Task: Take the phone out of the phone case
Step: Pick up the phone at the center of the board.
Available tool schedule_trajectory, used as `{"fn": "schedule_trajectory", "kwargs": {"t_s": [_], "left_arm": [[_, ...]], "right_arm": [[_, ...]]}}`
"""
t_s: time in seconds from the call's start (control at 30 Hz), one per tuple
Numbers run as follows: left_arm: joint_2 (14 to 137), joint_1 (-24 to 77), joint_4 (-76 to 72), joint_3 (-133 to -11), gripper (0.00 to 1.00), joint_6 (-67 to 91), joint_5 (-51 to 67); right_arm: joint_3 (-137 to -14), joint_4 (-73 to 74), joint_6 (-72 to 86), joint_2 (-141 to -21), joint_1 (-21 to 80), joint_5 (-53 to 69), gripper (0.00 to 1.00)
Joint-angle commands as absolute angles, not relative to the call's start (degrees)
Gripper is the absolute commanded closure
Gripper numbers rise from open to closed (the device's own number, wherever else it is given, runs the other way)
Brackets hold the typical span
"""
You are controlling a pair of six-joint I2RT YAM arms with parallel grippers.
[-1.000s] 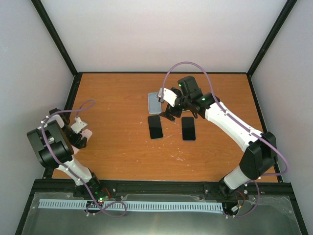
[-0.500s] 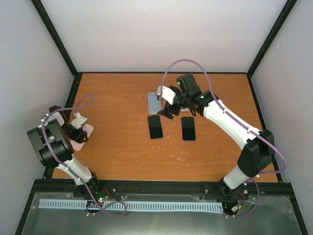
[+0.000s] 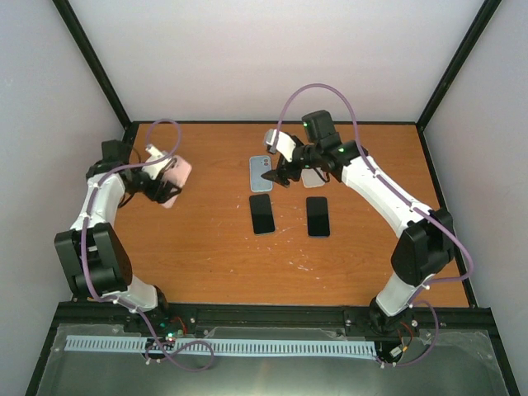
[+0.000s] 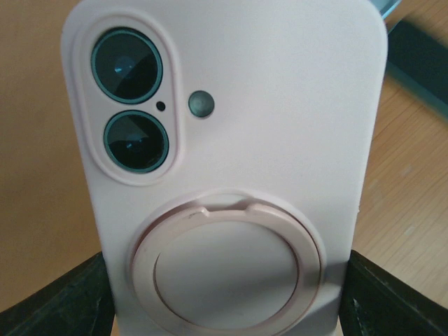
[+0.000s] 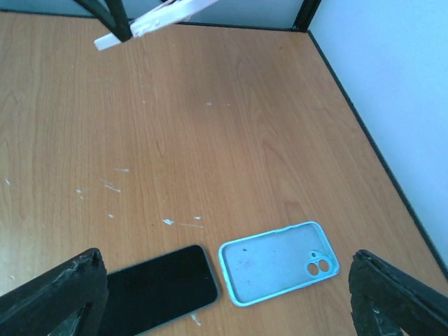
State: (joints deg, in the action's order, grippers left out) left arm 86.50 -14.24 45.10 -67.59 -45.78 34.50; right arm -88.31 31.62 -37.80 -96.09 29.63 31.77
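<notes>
- Far left, the left gripper point(image 3: 162, 184) is clamped on the sides of the pink phone case point(image 4: 231, 140), holding it up off the table point(image 3: 206, 256). The phone point(image 4: 127, 66) sits inside, its lenses showing through the cutout.
- Extraction looks not yet begun; this seems to be the presenting step.
- Mid-table lie an empty blue case point(image 5: 278, 263), a black phone point(image 3: 262, 214) and a second black phone point(image 3: 318, 216).
- The right gripper point(image 3: 274, 175) hovers over the blue case, fingers spread, holding nothing. Next it probably must cross to the pink case and peel an edge free.
</notes>
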Motion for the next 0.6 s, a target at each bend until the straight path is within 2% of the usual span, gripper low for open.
{"fn": "schedule_trajectory", "kwargs": {"t_s": [0.0,0.27,0.43,0.57], "left_arm": [[85.18,-6.47,49.12,-75.11,0.52,-46.0,51.32],[90.64,0.04,62.1,-80.93,0.56,-62.36,63.75],[95.75,2.4,73.77,-82.81,0.57,-78.4,65.48],[97.22,6.44,74.75,-84.38,0.58,-78.89,62.55]], "right_arm": [[-81.34,20.62,-48.72,-91.97,27.3,39.99,0.08],[-79.59,14.95,-71.58,-90.79,27.97,49.94,0.14],[-84.16,23.97,-91.78,-93.35,29.38,52.98,0.16],[-88.33,31.43,-104.34,-96.02,29.79,56.22,0.19]]}}
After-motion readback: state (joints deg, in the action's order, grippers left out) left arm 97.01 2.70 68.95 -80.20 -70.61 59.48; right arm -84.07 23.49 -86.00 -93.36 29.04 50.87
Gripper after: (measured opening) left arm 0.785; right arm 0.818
